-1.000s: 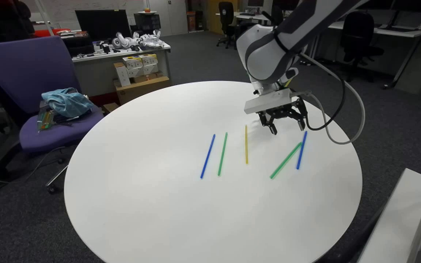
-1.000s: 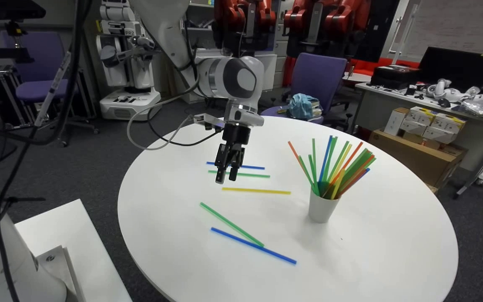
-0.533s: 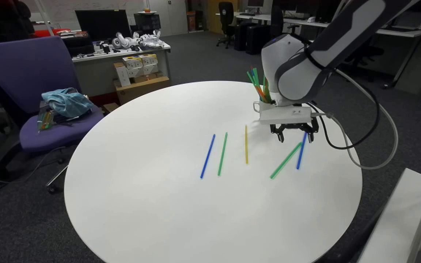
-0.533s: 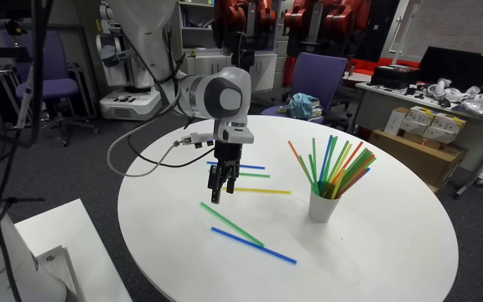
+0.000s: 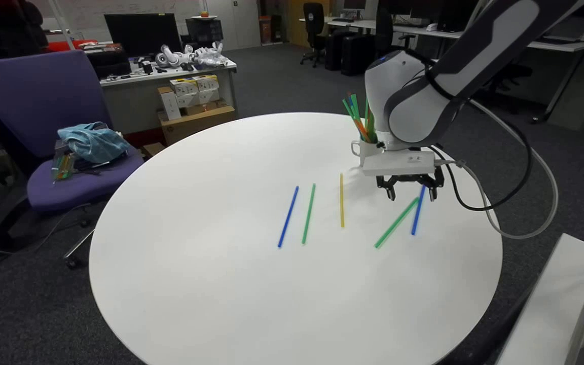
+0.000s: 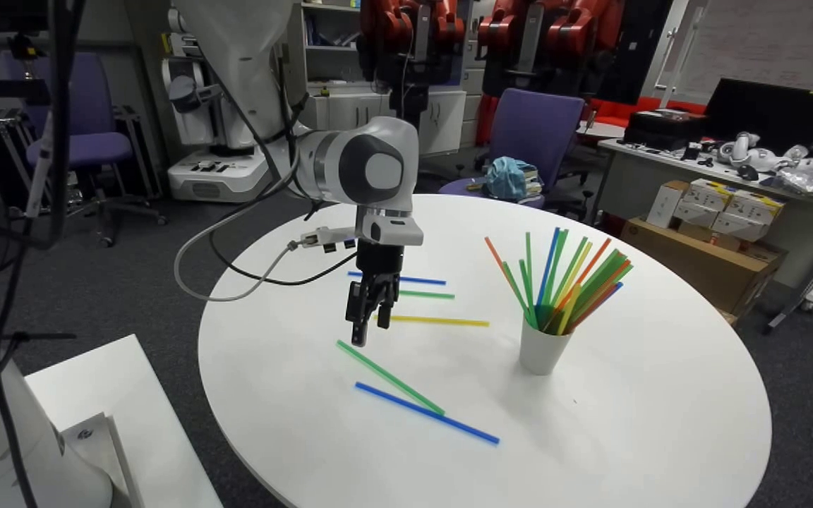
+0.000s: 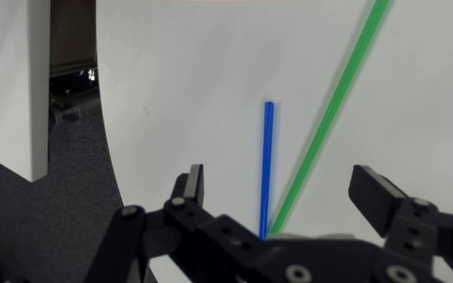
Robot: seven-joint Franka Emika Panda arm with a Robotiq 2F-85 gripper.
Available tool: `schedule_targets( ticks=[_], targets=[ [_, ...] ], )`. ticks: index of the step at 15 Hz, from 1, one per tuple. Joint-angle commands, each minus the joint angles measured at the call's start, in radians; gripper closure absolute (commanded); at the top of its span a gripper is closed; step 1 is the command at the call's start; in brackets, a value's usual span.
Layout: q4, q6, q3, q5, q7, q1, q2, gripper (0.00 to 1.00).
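- Since a second ago the gripper [image 5: 412,197] has shifted toward 5 o'clock in an exterior view, while nothing on the counter [image 5: 231,284] has visibly moved.
- Its fingers [image 7: 193,181] stand spread wide, at 9 and 3 o'clock in the wrist view, gripping nothing; they appear to hang clear of the counter.
- Closest to it, lying below, are the near blue straw [image 7: 266,165] and the near green straw [image 7: 331,112]; seen from the wrist, both pass through the gap, blue on the 9 o'clock side of its middle, green on the 3 o'clock side.
- Blue's long axis runs almost 12 to 6 o'clock there, about square to the line joining the fingers; green's slants from 1 to 7.
- Toward 6 o'clock the two converge; whether they overlap or only touch cannot be told.
- From the gripper in an exterior view, the yellow straw [image 6: 442,322] lies toward 3 o'clock, the white mug [image 6: 540,353] farther out; the far green straw [image 6: 428,295] and far blue straw [image 6: 423,281] lie between 1 and 2.
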Motion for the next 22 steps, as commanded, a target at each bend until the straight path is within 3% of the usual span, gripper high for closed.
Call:
schedule_targets(
  ticks=[1,11,15,19,20,21,22],
  targets=[
    [-0.047,0.075,0.004,-0.022,0.009,0.003,-0.02,0.0],
    [-0.247,0.361,0.01,0.171,0.018,-0.002,-0.059,0.0],
    [-0.314,0.517,-0.029,0.137,0.126,0.038,-0.042,0.0],
    [-0.352,0.662,-0.149,0.026,0.299,0.141,-0.01,0.0],
    [-0.356,0.681,-0.185,0.0,0.332,0.172,-0.003,0.06],
    [-0.358,0.694,-0.217,-0.022,0.36,0.201,0.004,0.23],
    [-0.36,0.703,-0.244,-0.037,0.379,0.225,0.01,0.32]
  ],
)
